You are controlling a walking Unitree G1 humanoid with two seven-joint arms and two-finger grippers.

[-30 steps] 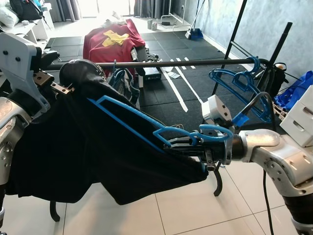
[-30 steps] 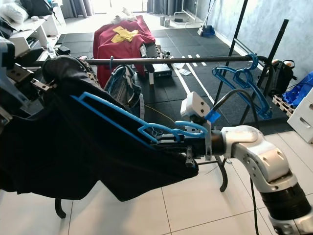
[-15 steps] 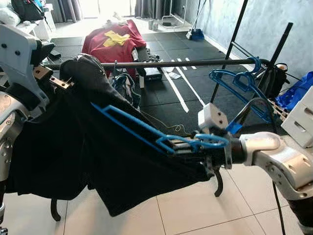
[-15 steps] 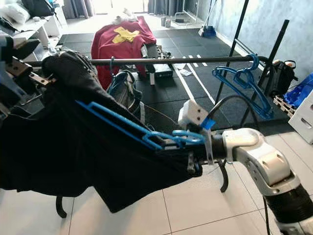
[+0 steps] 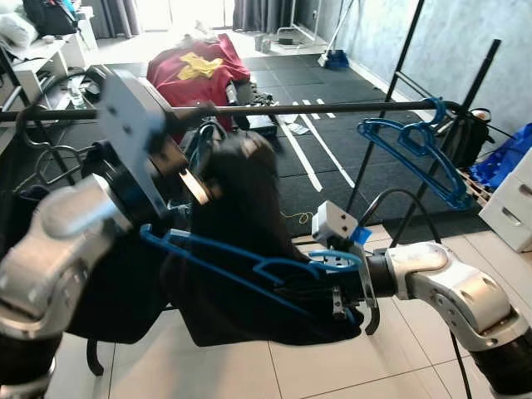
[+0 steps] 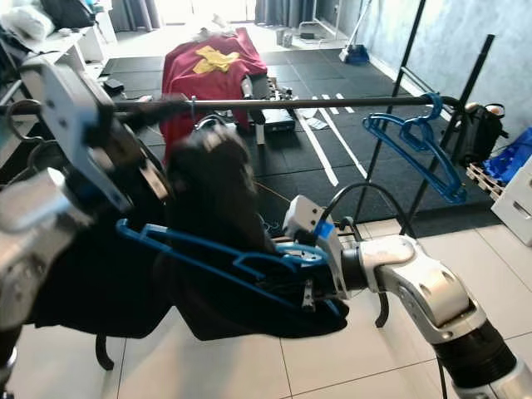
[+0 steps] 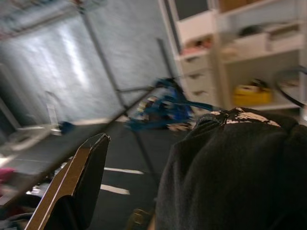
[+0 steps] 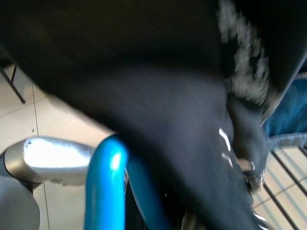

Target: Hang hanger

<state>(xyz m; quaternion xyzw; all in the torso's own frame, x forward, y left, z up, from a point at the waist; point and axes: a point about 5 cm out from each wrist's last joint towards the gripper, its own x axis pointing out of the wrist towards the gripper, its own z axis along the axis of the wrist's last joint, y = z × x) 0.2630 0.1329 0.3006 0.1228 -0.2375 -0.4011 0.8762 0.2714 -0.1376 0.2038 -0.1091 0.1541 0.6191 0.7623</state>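
The right claw [image 5: 345, 295] pinches the blue hanger [image 5: 249, 266] near the hook while the left claw [image 5: 195, 179], fingers open and the black garment [image 5: 249, 216] hanging over one of them, drapes it over, so dressing seems underway; next, lift the hook to the rail [image 5: 316, 106].

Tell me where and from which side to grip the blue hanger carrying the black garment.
Grip the blue hanger at its neck, just below the hook, coming from the robot's right, as the right gripper does. The hanger lies nearly flat with the hook end pointing right; a long stretch of its arm and bar lies bare in front of the black garment.
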